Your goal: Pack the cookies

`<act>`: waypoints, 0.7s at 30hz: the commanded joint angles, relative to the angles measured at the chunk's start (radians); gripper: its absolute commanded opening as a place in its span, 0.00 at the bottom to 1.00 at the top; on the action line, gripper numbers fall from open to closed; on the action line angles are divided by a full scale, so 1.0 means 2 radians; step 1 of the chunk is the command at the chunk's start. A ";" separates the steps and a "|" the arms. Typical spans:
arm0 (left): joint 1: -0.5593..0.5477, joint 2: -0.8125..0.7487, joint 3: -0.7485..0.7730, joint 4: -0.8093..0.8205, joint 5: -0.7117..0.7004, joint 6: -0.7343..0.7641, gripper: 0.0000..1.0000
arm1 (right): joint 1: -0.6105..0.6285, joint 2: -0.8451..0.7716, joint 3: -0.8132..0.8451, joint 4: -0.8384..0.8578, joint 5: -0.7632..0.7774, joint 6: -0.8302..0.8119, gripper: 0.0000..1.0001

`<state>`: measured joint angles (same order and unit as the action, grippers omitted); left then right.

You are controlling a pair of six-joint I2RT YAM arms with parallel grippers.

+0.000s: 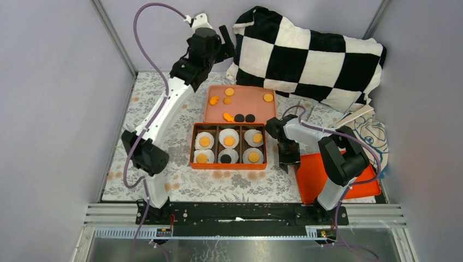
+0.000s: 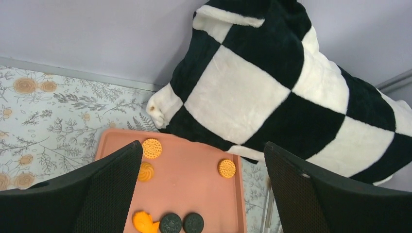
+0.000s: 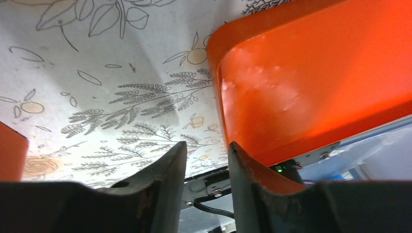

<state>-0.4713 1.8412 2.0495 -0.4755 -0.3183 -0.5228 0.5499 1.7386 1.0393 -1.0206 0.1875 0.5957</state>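
The cookies (image 2: 151, 148) below the wide-open, empty left jaws look light and crumbly; pinch gently across the rim. The right jaws are barely parted, empty.

No word, number, brand or sign can be read in any view. The cookies (image 2: 152, 148) on the pink tray (image 2: 194, 179), at the lower centre of the left wrist view, carry a stamped relief too fine to read. The white cloth (image 1: 371, 134) at the right edge of the top view bears a blue drawing without legible letters.
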 commanded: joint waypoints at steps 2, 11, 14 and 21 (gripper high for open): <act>0.018 0.044 0.064 -0.071 0.021 -0.006 0.99 | -0.004 0.014 0.023 -0.049 0.011 -0.048 0.38; 0.034 -0.021 -0.078 -0.001 -0.008 -0.010 0.99 | -0.004 0.026 0.045 -0.019 0.024 -0.055 0.21; 0.035 -0.073 -0.155 0.025 0.002 -0.023 0.99 | -0.004 0.042 0.065 -0.036 0.048 -0.046 0.36; 0.029 -0.262 -0.390 0.084 0.012 -0.069 0.99 | -0.015 -0.018 0.022 0.023 -0.021 0.019 0.54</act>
<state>-0.4042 1.5307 1.4750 -0.4541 -0.2966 -0.5945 0.5415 1.8000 1.1435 -1.0508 0.2363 0.5449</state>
